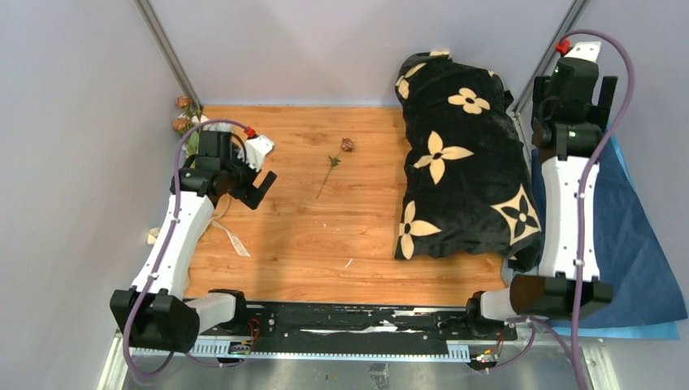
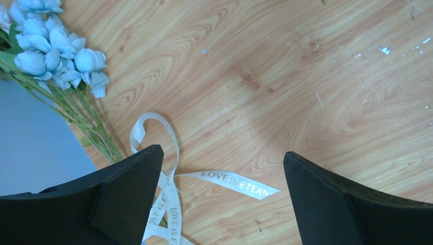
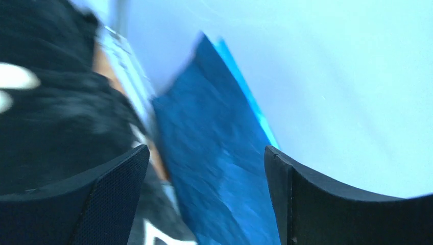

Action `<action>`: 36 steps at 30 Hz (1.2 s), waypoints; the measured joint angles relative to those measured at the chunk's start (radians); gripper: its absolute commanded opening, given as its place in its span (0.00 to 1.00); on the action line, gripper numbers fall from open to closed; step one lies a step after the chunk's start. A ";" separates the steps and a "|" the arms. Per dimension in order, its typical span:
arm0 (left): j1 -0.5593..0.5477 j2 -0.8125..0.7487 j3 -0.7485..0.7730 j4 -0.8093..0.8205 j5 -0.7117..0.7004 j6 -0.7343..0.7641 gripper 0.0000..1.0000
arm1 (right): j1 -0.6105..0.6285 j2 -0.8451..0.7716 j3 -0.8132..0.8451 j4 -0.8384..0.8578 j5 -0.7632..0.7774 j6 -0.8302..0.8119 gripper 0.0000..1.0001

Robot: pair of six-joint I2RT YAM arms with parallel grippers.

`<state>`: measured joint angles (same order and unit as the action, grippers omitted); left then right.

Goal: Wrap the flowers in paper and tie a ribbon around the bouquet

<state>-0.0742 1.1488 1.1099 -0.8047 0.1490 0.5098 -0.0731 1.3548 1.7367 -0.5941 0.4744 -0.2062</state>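
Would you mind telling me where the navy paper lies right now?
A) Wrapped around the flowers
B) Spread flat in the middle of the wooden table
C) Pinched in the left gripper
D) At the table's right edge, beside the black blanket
D: the top view shows the paper at the right edge, beside the black blanket, while the flowers lie bare.

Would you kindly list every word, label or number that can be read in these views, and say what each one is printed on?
"LOVE IS ETERN": on the loose end of the ribbon, left wrist view; the last word is cut short at the ribbon's tip.
"LOVE IS": on another strand of the same ribbon, near the bottom edge of that view; the rest is out of frame.
The top view shows no readable text; the right wrist view is too blurred to read.
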 measured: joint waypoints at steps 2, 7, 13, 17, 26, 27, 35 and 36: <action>0.000 0.029 0.038 -0.018 0.011 0.000 1.00 | -0.050 0.048 0.021 -0.042 0.101 -0.047 0.92; 0.000 0.081 0.109 -0.047 0.028 0.000 1.00 | -0.130 0.198 -0.026 -0.148 0.142 -0.137 1.00; 0.000 0.130 0.130 -0.068 0.038 -0.010 1.00 | -0.202 0.280 -0.001 -0.163 0.194 -0.225 1.00; 0.000 0.196 0.155 -0.086 0.039 -0.026 1.00 | -0.238 0.307 0.032 -0.154 0.215 -0.242 1.00; -0.019 0.294 0.190 -0.109 0.033 -0.054 1.00 | -0.327 0.285 -0.011 -0.138 0.164 -0.239 1.00; -0.025 0.299 0.192 -0.111 0.031 -0.055 1.00 | -0.338 0.276 -0.029 -0.137 0.144 -0.239 1.00; -0.046 0.320 0.192 -0.114 0.012 -0.056 1.00 | -0.360 0.276 -0.037 -0.132 0.070 -0.240 1.00; -0.047 0.320 0.192 -0.114 0.010 -0.056 1.00 | -0.362 0.280 -0.035 -0.132 0.064 -0.240 1.00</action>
<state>-0.1207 1.4689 1.3022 -0.9192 0.1585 0.4534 -0.4355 1.6344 1.7016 -0.7258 0.5385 -0.4458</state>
